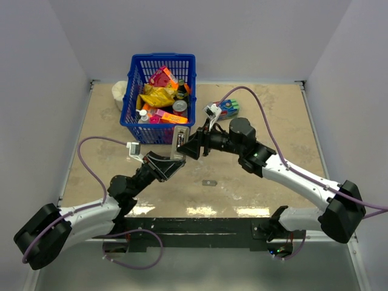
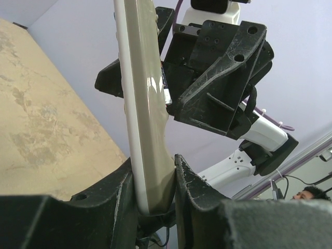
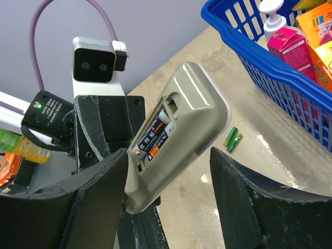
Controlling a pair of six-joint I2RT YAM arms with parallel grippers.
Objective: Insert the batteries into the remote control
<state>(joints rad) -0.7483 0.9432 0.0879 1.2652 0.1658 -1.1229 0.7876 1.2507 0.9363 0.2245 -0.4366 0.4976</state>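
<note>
Left gripper [image 2: 155, 176] was clenched on the lower end of the remote control [image 2: 148, 129], holding it nearly level above the table [image 1: 103, 121], just in front of the blue basket [image 1: 159, 97]. Right gripper [image 3: 168, 155] sat at the remote's upper half with its fingers [image 3: 249, 197] spread to either side; a gap showed between the right-hand finger and the casing, so the jaws were open and gripping nothing. The back of the remote faced the right wrist camera with the compartment uncovered. The batteries [image 3: 153, 137] lay inside it, dark with printed labels; probably two side by side, though the angle left that unsure. A pair of green sticks [image 3: 233, 139] lay on the table beside the basket. A small flat grey piece [image 1: 210, 182] lay on the table nearer the arm bases.
</note>
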